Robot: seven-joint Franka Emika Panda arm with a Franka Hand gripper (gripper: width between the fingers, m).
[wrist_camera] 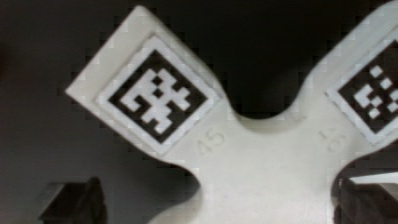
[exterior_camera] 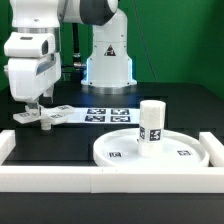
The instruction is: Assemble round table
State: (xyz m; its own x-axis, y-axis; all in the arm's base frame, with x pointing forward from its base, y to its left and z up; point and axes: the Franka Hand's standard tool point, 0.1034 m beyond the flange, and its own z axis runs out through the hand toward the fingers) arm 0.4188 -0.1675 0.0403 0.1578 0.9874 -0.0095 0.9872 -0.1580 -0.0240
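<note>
The flat white cross-shaped base point(exterior_camera: 40, 118) lies on the black table at the exterior view's left. My gripper point(exterior_camera: 33, 106) is low over it. In the wrist view the base point(wrist_camera: 267, 150) fills the picture, with two tagged arms spreading out. The middle of the base is between my fingers. My gripper point(wrist_camera: 222, 205) is open: one dark finger point(wrist_camera: 80, 200) stands apart from the base, the other point(wrist_camera: 370, 198) is at its edge. The large rimmed round disc point(exterior_camera: 185, 155) lies at the front right, and the short cylindrical leg point(exterior_camera: 151, 122) stands upright on it.
The marker board point(exterior_camera: 100, 113) lies flat behind the base and the disc. Long white border rails point(exterior_camera: 110, 180) run along the front and both sides of the table. The robot's pedestal point(exterior_camera: 108, 55) stands at the back.
</note>
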